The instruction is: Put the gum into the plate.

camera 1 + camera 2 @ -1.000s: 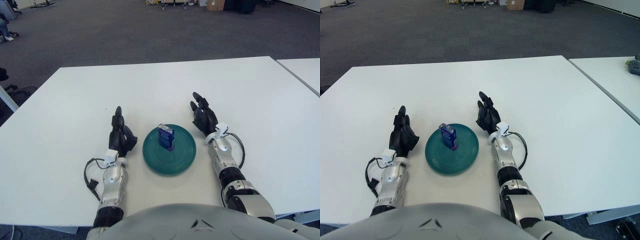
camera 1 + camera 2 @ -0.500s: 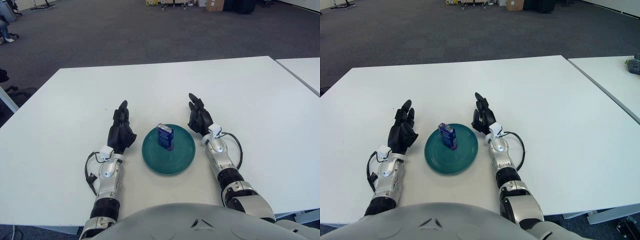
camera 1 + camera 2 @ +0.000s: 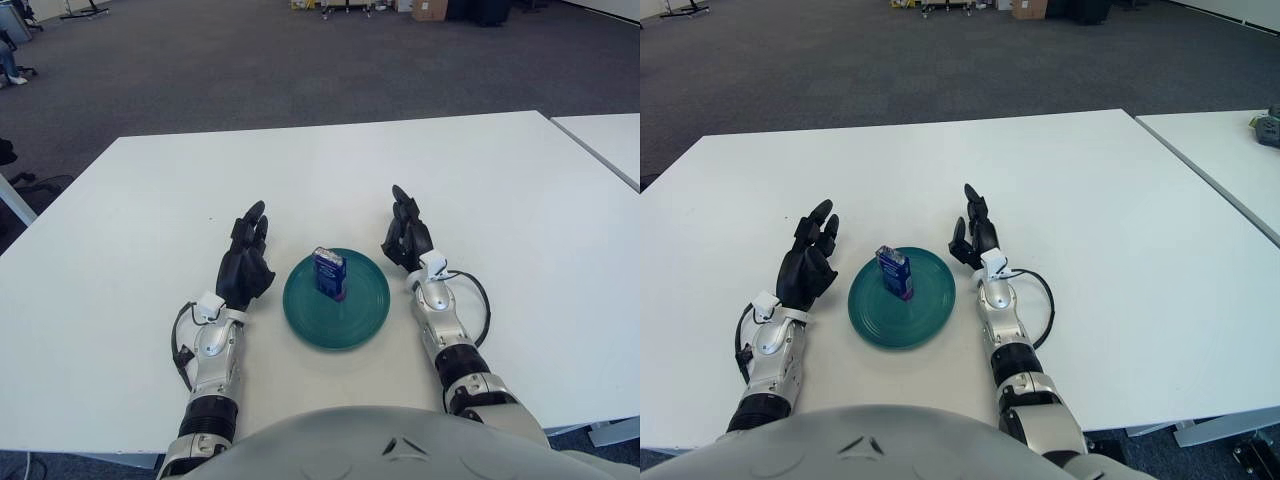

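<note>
Open hands flank the plate, gum box standing inside.

The left hand and right hand hold nothing, fingers extended, just beside the teal plate. The blue gum box stands upright left of centre. The white table lies bare towards its far edge.

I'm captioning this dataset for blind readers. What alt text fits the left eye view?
A small blue gum box stands upright in a dark green plate on a white table. The robot's left hand and right hand show on either side of the plate, fingers open, holding nothing.
</note>
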